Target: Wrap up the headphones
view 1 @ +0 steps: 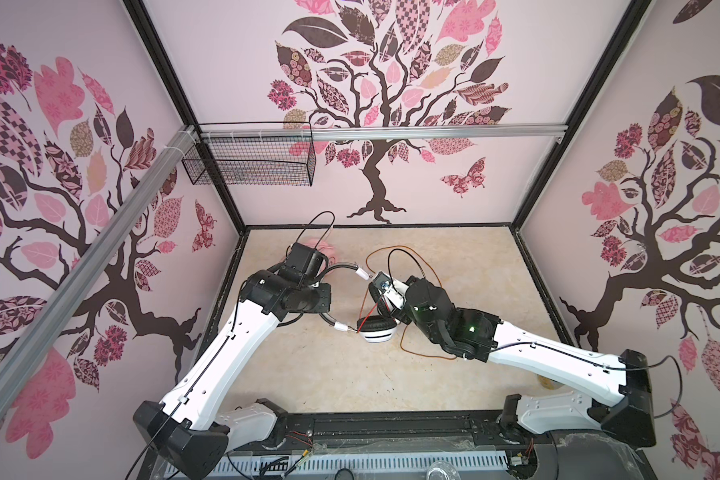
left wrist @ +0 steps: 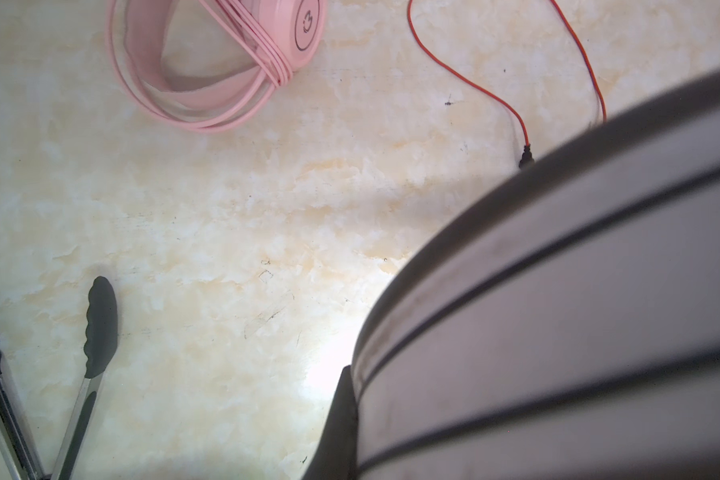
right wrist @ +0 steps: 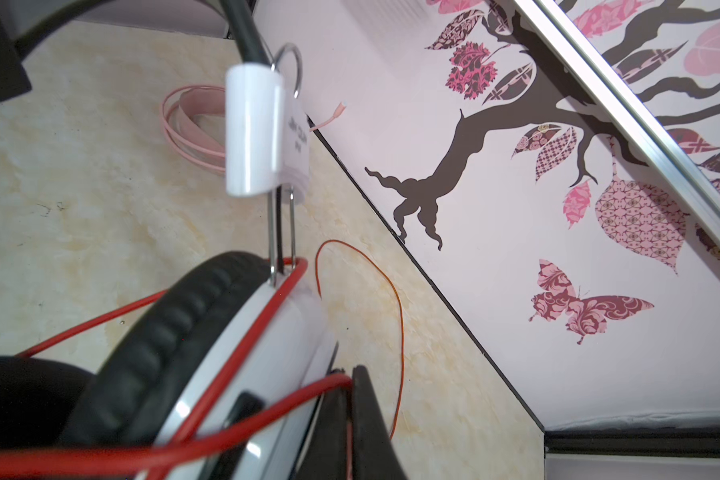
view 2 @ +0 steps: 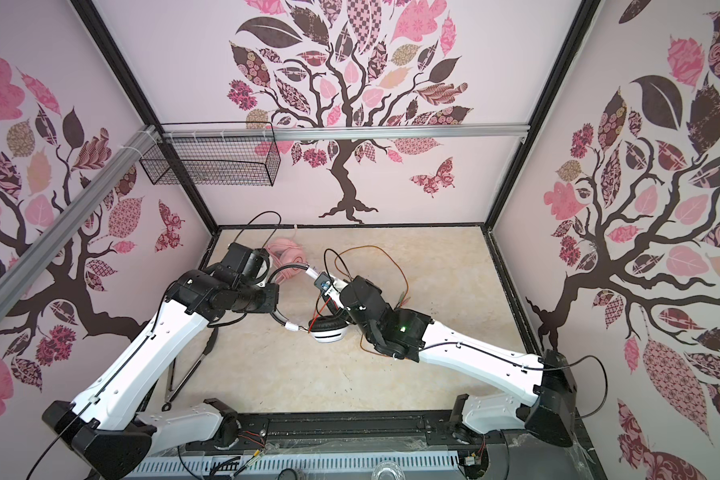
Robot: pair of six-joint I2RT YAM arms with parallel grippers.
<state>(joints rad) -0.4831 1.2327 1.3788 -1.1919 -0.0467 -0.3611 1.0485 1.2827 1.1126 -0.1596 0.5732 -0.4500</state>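
The white headphones [view 1: 377, 330] with black ear pads [right wrist: 162, 340] are held off the table between both arms. My left gripper [left wrist: 356, 395] is shut on their striped headband [left wrist: 557, 311], which fills much of the left wrist view; only one dark finger [left wrist: 341, 419] shows. My right gripper [right wrist: 352, 386] is shut on the orange-red cable [right wrist: 399, 316], right beside the white ear cup [right wrist: 275, 332]. Strands of that cable cross the cup. The rest of it loops loosely on the table [view 1: 416, 266]. The pink headphones [view 2: 287, 259] lie at the back left with their pink cable [left wrist: 208, 112] coiled around them.
Black-tipped metal tongs [view 2: 187, 365] lie on the marble table [view 2: 433, 365] by the left wall, under my left arm. A black wire basket [view 1: 250, 162] hangs on the back wall. Patterned walls close the table in on three sides.
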